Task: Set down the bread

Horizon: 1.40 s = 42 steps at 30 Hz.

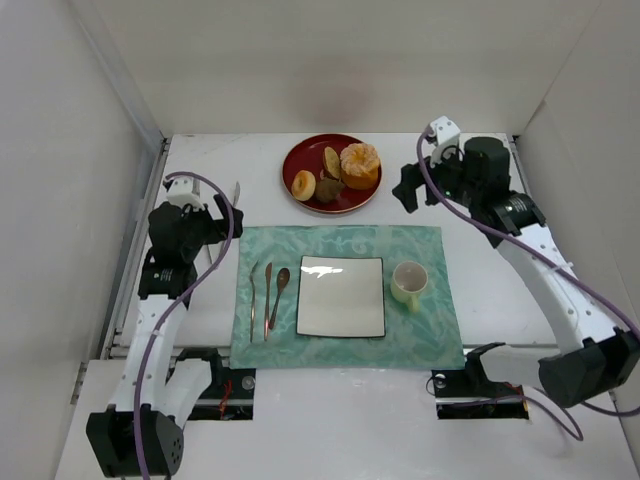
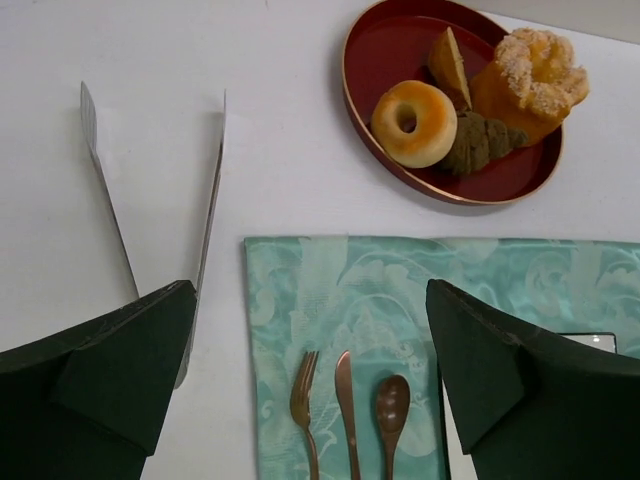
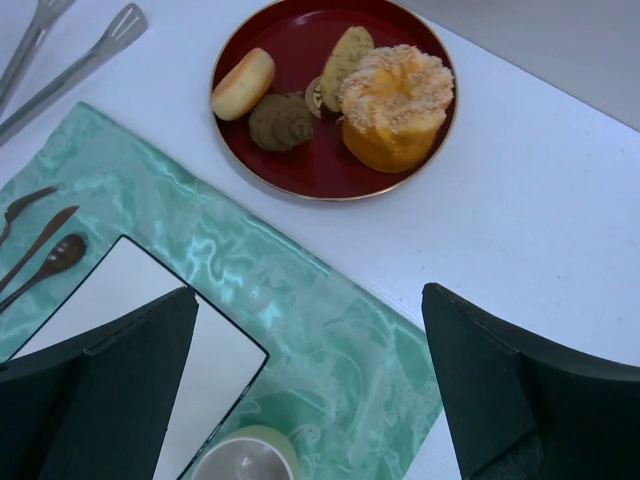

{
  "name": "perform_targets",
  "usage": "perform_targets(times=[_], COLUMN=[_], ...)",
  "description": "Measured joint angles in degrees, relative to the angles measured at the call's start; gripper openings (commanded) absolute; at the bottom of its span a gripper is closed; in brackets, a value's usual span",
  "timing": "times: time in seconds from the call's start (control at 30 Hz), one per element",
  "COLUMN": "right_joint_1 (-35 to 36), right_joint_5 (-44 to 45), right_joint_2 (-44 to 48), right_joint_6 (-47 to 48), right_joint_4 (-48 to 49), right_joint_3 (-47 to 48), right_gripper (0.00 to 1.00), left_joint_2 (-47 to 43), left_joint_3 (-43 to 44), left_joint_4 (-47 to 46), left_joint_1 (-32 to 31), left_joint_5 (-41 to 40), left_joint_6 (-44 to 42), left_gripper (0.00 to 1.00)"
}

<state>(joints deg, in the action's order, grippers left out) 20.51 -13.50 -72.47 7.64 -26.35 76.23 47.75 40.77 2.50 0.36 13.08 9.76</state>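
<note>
The bread (image 1: 331, 160) is a small tan speckled oval leaning among other pastries on the red plate (image 1: 300, 157) at the back centre. It also shows in the left wrist view (image 2: 449, 64) and in the right wrist view (image 3: 345, 63). My left gripper (image 1: 216, 222) is open and empty, left of the plate, over the placemat's left edge (image 2: 310, 400). My right gripper (image 1: 407, 190) is open and empty, right of the plate, behind the placemat's right part (image 3: 310, 390). Neither touches the bread.
On the red plate also lie a golden ring bun (image 1: 303, 185), a dark brown lump (image 1: 328, 189) and a large orange sugared pastry (image 1: 360, 165). The green placemat (image 1: 420, 330) holds a white square plate (image 1: 341, 296), a cup (image 1: 408, 284), and a fork, knife and spoon (image 1: 281, 282). Metal tongs (image 2: 150, 200) lie left of it.
</note>
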Motion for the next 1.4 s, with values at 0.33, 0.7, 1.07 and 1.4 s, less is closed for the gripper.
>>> perform_targets(times=[0.33,0.7,1.07,1.4], right_joint_1=[-3.54,-3.56,-3.56,-3.56], right_joint_5=[-8.98,-10.38,-10.64,-12.04], right_joint_2=[6.84,4.94,4.96,4.96], right_joint_6=[0.66,2.01,2.67,2.75], right_joint_4=[3.15,3.04,2.84,2.8], right_joint_3=[-5.92,-6.69,-6.69,-6.69], right_gripper=[1.0,1.0,1.0,1.0], left_joint_2=[8.41,20.79,28.0,36.76], left_joint_3=[1.7,9.57,9.99,11.21], left_joint_4=[1.14,3.41,7.32,7.67], left_joint_1=[0.0,-0.42,-1.05,0.46], left_joint_5=[-4.0,-9.27,-16.72,-17.57], left_joint_6=[-0.26,-1.22,-2.01,-3.76], left_gripper=[0.99,0.99,0.98,0.96])
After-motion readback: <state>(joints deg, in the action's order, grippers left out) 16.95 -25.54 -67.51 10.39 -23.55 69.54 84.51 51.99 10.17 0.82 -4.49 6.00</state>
